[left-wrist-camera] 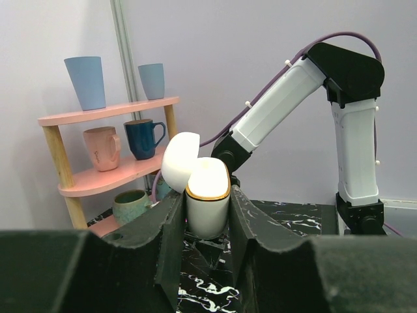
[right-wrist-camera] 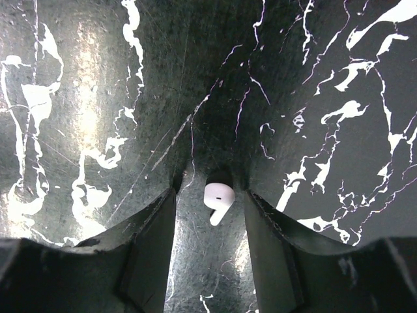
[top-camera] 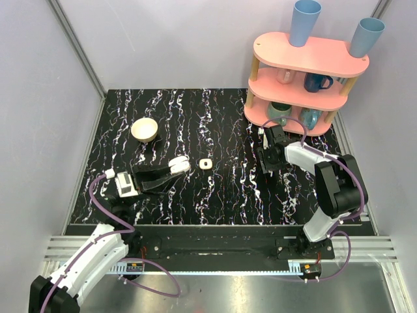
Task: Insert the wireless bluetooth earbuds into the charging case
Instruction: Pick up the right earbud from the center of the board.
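White charging case (left-wrist-camera: 207,208) upright, lid open (gold-rimmed mouth); one white earbud (right-wrist-camera: 217,197) lies outside it.

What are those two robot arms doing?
The left gripper is holding a white charging case upright with its lid flipped open. The right gripper hangs low over the black marble table, its open jaws on either side of a tiny white earbud lying there, not yet pinched.

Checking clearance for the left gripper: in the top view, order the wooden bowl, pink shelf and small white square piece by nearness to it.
1. small white square piece, just right of the left gripper.
2. wooden bowl, behind it, slightly left.
3. pink shelf, far right corner.
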`<control>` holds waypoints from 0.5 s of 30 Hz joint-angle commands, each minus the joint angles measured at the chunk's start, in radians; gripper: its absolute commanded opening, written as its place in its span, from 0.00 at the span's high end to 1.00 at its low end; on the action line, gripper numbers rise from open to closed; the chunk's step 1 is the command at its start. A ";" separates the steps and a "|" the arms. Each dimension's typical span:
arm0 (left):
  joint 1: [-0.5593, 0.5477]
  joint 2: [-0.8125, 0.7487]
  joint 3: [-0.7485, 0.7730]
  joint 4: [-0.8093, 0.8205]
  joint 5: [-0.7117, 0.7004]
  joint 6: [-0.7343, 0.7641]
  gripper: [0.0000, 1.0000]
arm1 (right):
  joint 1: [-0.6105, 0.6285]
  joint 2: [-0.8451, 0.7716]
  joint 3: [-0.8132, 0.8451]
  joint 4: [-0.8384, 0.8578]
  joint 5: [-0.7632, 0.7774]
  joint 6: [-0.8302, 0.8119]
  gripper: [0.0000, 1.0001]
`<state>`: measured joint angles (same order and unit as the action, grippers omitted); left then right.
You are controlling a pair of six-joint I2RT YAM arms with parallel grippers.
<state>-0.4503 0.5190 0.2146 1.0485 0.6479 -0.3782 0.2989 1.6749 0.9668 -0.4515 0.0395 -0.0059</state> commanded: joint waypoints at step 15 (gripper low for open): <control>-0.002 0.010 0.034 0.064 0.019 -0.018 1.00 | -0.006 0.019 0.050 -0.024 0.014 -0.037 0.50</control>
<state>-0.4507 0.5198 0.2146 1.0489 0.6510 -0.3912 0.2989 1.6913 0.9787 -0.4622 0.0422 -0.0311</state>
